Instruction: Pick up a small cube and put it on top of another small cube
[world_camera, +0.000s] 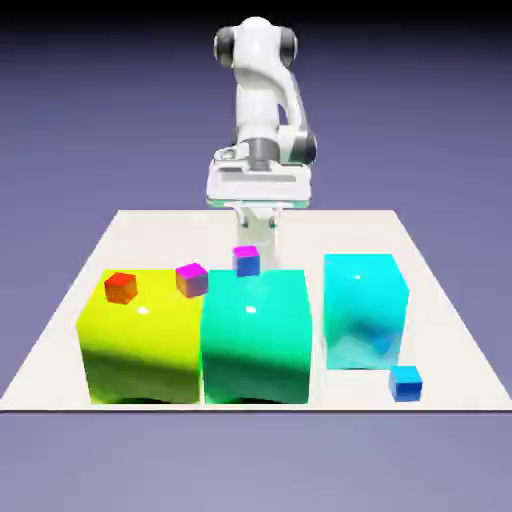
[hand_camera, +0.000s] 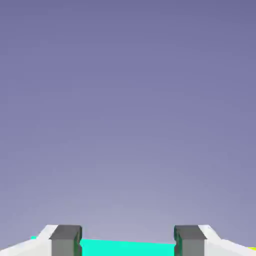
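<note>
A small cube (world_camera: 405, 383), plain blue, lies on the white table near its front edge, just in front of the big cyan block (world_camera: 364, 310) at the exterior view's right. My gripper (world_camera: 256, 236) hangs far from it, behind the big green block (world_camera: 255, 335) in the middle, and stands open. In the hand view my gripper (hand_camera: 127, 243) holds nothing; only a strip of the green block (hand_camera: 127, 248) shows low between the grey fingertips (hand_camera: 65, 240). The rest of that view is plain backdrop.
A blue cube with a magenta top (world_camera: 246, 260) sits just below the gripper, on top at the back edge of the green block. A red cube (world_camera: 121, 288) rests on the big yellow block (world_camera: 140, 345). A pink and orange cube (world_camera: 191, 279) sits by the yellow block's far right corner.
</note>
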